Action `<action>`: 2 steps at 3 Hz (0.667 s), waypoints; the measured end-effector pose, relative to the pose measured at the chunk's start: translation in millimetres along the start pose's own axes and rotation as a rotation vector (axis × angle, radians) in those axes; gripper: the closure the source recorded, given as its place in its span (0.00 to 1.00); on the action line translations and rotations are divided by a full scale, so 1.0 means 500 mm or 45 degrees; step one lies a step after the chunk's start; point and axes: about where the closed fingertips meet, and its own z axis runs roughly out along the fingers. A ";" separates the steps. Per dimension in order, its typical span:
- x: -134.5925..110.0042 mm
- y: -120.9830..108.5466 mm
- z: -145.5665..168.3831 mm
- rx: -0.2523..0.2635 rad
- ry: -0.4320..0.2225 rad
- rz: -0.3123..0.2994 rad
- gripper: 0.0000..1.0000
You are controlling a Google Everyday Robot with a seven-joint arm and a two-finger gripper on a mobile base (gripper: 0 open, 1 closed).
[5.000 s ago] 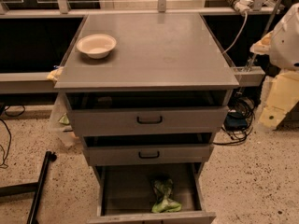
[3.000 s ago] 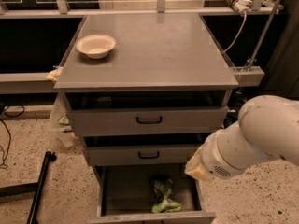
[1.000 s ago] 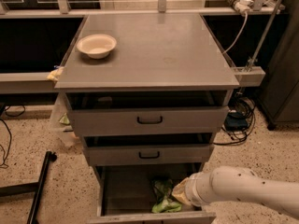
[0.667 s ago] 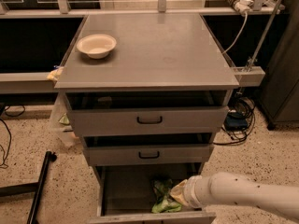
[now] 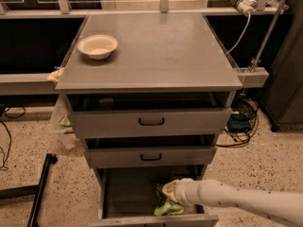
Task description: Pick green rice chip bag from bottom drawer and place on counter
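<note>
1. Arm (image 5: 236,201) extends from the lower right into the open bottom drawer (image 5: 124,193).
2. Gripper (image 5: 166,191) is inside that drawer, at the top edge of the green rice chip bag (image 5: 169,208). Can't tell if it's released or clenched.
3. The bag lies on the drawer floor, right of centre, near the front wall.
4. Desk (image 5: 156,56) carries a white bowl (image 5: 97,46) at back-left.

Smooth white tubular arm (image 5: 236,201) carries tan end effector (image 5: 170,191) in bottom drawer (image 5: 124,193).
</note>
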 end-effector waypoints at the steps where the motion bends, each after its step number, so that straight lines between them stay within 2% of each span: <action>1: 0.050 -0.002 0.100 -0.041 -0.031 0.038 1.00; 2: 0.065 0.002 0.120 -0.047 -0.035 0.065 1.00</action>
